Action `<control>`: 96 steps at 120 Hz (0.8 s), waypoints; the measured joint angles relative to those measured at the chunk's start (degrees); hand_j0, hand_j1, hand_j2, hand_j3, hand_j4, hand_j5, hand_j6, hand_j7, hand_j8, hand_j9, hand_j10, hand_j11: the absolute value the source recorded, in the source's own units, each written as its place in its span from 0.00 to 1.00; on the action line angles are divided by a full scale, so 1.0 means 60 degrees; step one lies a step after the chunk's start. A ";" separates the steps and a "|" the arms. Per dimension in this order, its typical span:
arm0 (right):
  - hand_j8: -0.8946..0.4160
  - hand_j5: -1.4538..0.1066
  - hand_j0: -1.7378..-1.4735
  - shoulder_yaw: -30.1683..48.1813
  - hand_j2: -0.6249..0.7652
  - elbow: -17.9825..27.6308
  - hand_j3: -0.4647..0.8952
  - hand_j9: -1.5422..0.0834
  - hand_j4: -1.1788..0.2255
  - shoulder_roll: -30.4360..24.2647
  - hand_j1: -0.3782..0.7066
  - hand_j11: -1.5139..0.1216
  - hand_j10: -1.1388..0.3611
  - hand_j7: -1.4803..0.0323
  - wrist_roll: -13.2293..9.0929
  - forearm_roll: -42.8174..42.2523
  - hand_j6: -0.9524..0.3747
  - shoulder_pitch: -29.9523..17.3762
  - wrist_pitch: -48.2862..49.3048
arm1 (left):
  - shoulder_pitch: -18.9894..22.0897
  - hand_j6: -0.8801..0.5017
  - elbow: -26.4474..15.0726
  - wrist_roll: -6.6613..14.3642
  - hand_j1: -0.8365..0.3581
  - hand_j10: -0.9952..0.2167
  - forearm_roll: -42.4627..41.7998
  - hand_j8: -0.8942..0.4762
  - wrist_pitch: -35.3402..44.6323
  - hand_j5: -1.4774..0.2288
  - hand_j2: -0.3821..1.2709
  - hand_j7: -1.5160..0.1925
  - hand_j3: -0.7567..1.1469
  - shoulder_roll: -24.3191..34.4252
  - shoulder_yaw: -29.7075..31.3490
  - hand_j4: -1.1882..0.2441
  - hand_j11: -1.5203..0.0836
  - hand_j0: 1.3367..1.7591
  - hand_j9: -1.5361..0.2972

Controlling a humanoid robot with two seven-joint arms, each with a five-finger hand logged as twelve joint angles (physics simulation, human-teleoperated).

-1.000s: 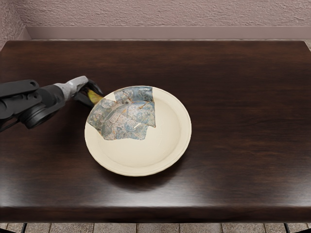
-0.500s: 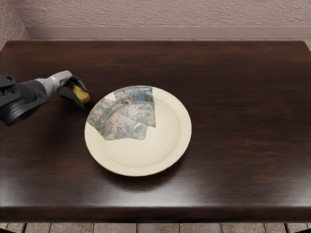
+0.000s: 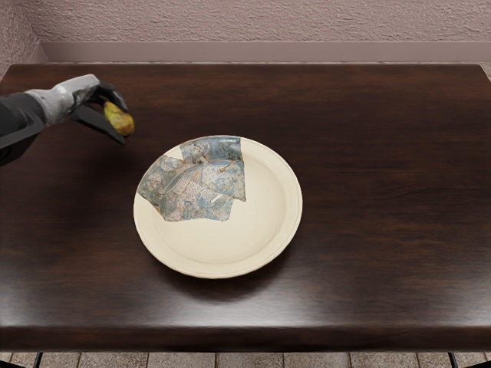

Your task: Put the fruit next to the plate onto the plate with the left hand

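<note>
Left hand (image 3: 92, 104) has its fingers wrapped around the fruit (image 3: 120, 120), and it's now further up-left of the plate (image 3: 294, 201) than a moment ago. Looks lifted, so it probably needs to swing back over.

Table (image 3: 368, 230): dark wood with visible lengthwise grain, smooth, low satin sheen. Plate (image 3: 261, 230): cream and smooth, looks like glazed ceramic with a soft, near-matt finish. One section carries a blue-grey printed pattern (image 3: 201, 184), flat, with no relief that I can see. Fruit (image 3: 119, 119) in my left hand (image 3: 98, 107): yellow-green skin with brown mottling, slightly glossy. My fingers look like matt black plastic. My wrist casing is pale grey, either dull metal or plastic. Wall (image 3: 268, 19): rough, grainy plaster, matt.
</note>
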 joint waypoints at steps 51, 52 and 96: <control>0.67 0.92 0.30 0.0000 0.45 0.0000 0.34 0.94 0.83 0.0000 0.05 0.91 0.75 0.96 0.0000 0.0000 0.71 0.0000 0.0000 | -0.0257 0.32 -0.1429 -0.0001 0.51 0.18 -0.0300 0.30 -0.0033 0.26 0.50 0.30 0.40 -0.1037 -0.0504 0.30 0.31 0.75 0.28; 0.67 0.92 0.30 0.0000 0.45 0.0000 0.34 0.94 0.83 0.0000 0.05 0.91 0.75 0.96 0.0000 0.0000 0.71 0.0000 0.0000 | -0.0257 0.32 -0.1436 -0.0002 0.51 0.18 -0.0311 0.30 -0.0035 0.26 0.51 0.30 0.40 -0.1051 -0.0510 0.30 0.31 0.75 0.28; 0.67 0.92 0.30 0.0000 0.45 0.0000 0.34 0.94 0.83 0.0000 0.05 0.91 0.75 0.96 0.0000 0.0002 0.71 0.0000 0.0000 | 0.0471 0.35 -0.1437 -0.0031 0.44 0.18 -0.0385 0.33 0.0008 0.26 0.55 0.29 0.40 -0.1650 -0.0565 0.29 0.30 0.75 0.28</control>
